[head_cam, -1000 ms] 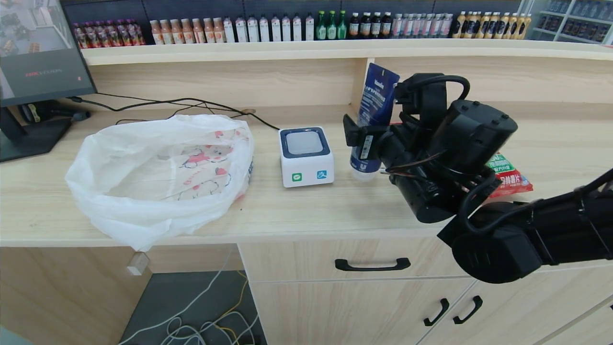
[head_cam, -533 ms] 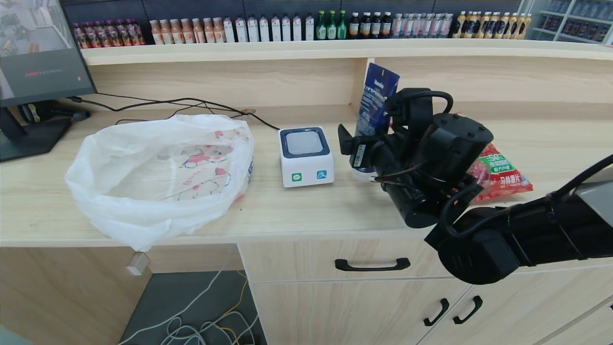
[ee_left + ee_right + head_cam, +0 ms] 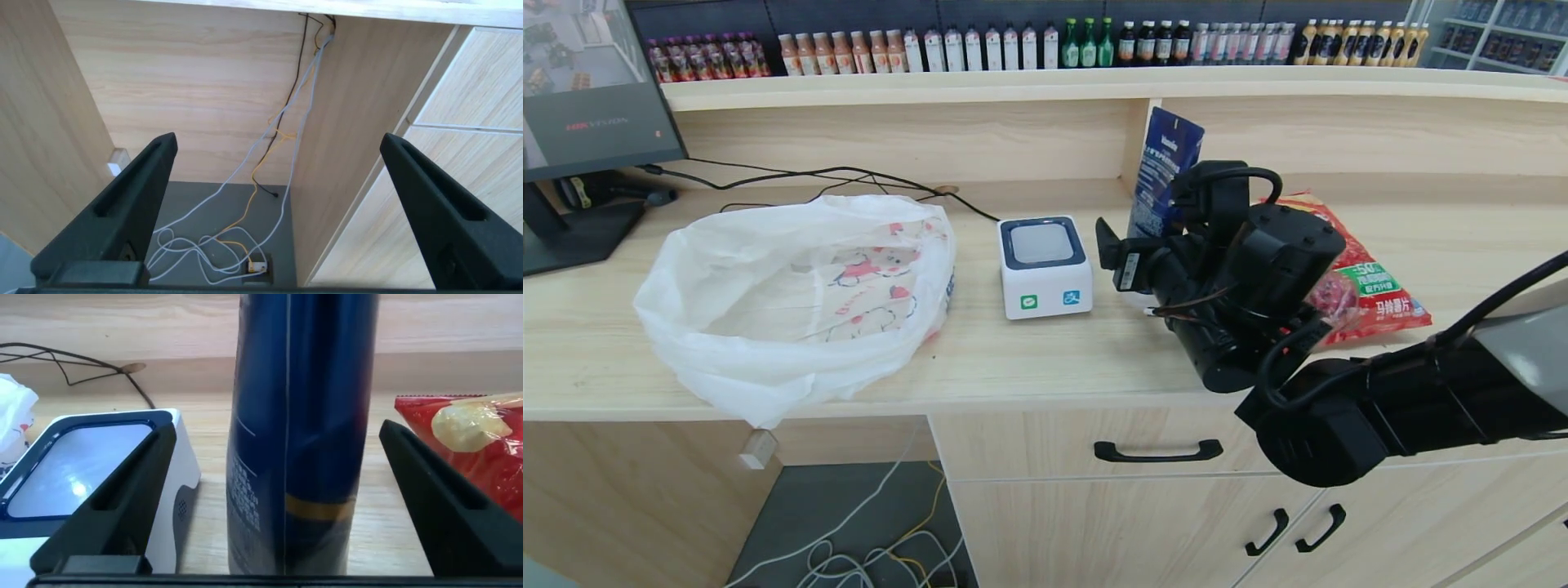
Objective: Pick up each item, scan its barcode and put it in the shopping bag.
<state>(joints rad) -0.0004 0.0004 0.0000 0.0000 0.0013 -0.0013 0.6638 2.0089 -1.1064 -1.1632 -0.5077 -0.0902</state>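
A dark blue tube (image 3: pixel 1165 167) stands upright on its cap on the wooden counter (image 3: pixel 1054 351), just right of the white scanner box (image 3: pixel 1044 265). My right gripper (image 3: pixel 1143 249) is open at the tube's lower half. In the right wrist view the tube (image 3: pixel 302 433) stands between the spread fingers of that gripper (image 3: pixel 278 433), with a gap on each side. The white shopping bag (image 3: pixel 792 294) lies open on the counter's left. My left gripper (image 3: pixel 278 143) hangs open below the counter and holds nothing.
A red snack bag (image 3: pixel 1364 278) lies right of the tube, partly behind my right arm. A monitor (image 3: pixel 588 90) stands at the far left, with black cables (image 3: pixel 809 175) running behind the shopping bag. A raised shelf with bottles backs the counter. Drawers sit below its front edge.
My right arm has sunk lower and shifted a little left, uncovering more of the red snack bag. The tube, scanner and shopping bag have stayed in place.
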